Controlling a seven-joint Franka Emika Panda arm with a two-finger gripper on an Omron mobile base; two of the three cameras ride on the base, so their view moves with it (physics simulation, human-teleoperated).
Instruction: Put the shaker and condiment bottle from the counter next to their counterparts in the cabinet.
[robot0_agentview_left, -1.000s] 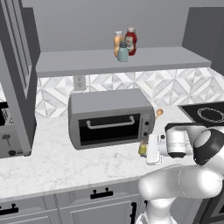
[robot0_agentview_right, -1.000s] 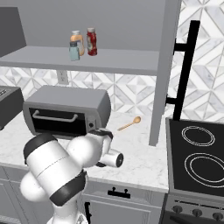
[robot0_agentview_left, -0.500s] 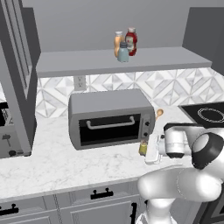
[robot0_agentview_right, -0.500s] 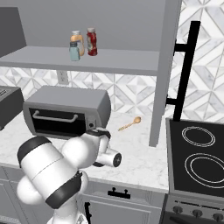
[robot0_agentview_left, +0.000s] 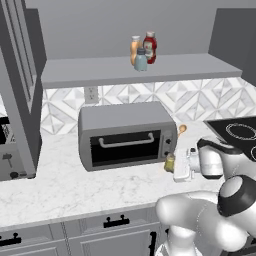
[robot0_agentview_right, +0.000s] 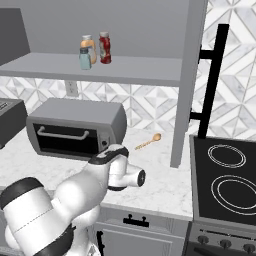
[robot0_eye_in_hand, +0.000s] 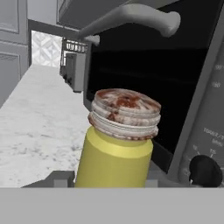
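Note:
The yellow shaker (robot0_agentview_left: 170, 162) with its grey cap is held just above the marble counter (robot0_agentview_left: 60, 185) at the toaster oven's right front corner. In the hand view the shaker (robot0_eye_in_hand: 116, 162) is very close. My gripper (robot0_eye_in_hand: 111, 181) has a fingertip (robot0_eye_in_hand: 57, 179) against each side of it and looks shut on it. From the left base my gripper (robot0_agentview_left: 175, 167) reaches the shaker from the right. On the grey cabinet shelf (robot0_agentview_left: 90, 72) the red condiment bottle (robot0_agentview_left: 149, 47) stands beside the orange bottle (robot0_agentview_left: 135, 49) and the teal-grey shaker (robot0_agentview_left: 141, 59).
A grey toaster oven (robot0_agentview_left: 125, 132) sits right behind the shaker, its door handle jutting out. A wooden spoon (robot0_agentview_right: 148, 143) lies near the backsplash. The black cooktop (robot0_agentview_right: 225, 170) is to the right. A tall dark unit (robot0_agentview_left: 20, 75) stands at the left.
My forearm has swung clearly and my hand has lifted the shaker up and to the right beside the toaster oven's corner, and the shaker stays between the fingers.

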